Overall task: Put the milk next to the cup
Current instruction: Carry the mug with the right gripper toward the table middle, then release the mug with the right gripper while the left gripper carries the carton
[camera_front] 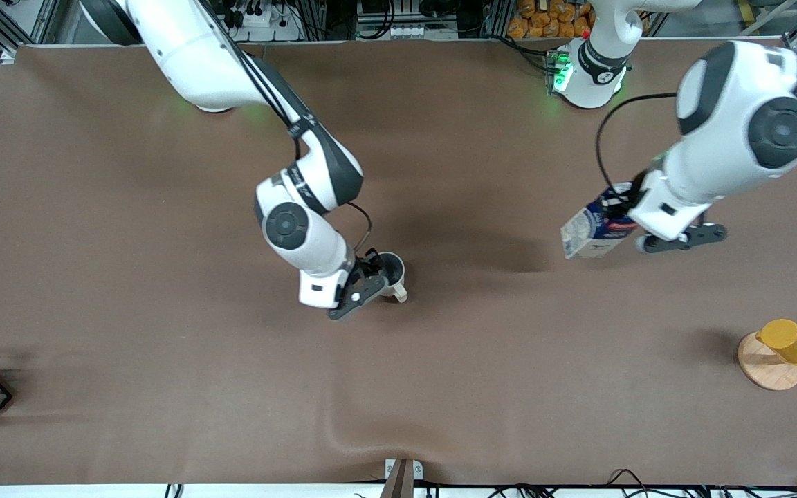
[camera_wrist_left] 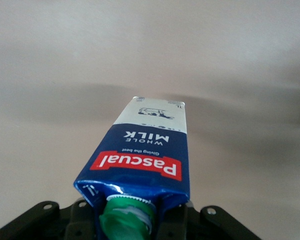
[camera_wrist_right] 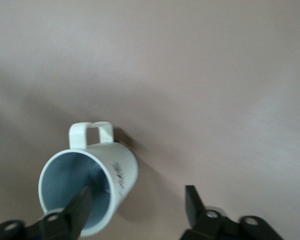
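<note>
Milk: the carton (camera_front: 596,232) is held up in the air over the bench, toward the left arm's end, well apart from the cup. It is tilted, its pale bottom end pointing toward the cup's end of the bench. In the left wrist view the carton (camera_wrist_left: 142,157) shows a dark-blue top, a red band with white lettering, a white-grey lower part and a green cap at the gripper end.

Left gripper: the left gripper (camera_front: 637,221) is closed on the carton's top end and carries it. Its black fingers show to either side of the cap in the left wrist view.

Cup: the pale cup (camera_front: 390,271) stands on the bench about mid-length, handle turned toward the front camera. In the right wrist view the cup (camera_wrist_right: 92,187) shows a grey inside and its looped handle.

Right gripper: the right gripper (camera_front: 373,275) is at the cup, its fingers spread wide apart. One finger (camera_wrist_right: 80,207) is above the cup's mouth while the other stands outside, clear of the wall. It grips nothing.

Bench: brown cloth (camera_front: 163,277) covers it.

Yellow cup: it (camera_front: 789,341) hangs on a wooden mug stand at the left arm's end, nearer the front camera than the cup.
</note>
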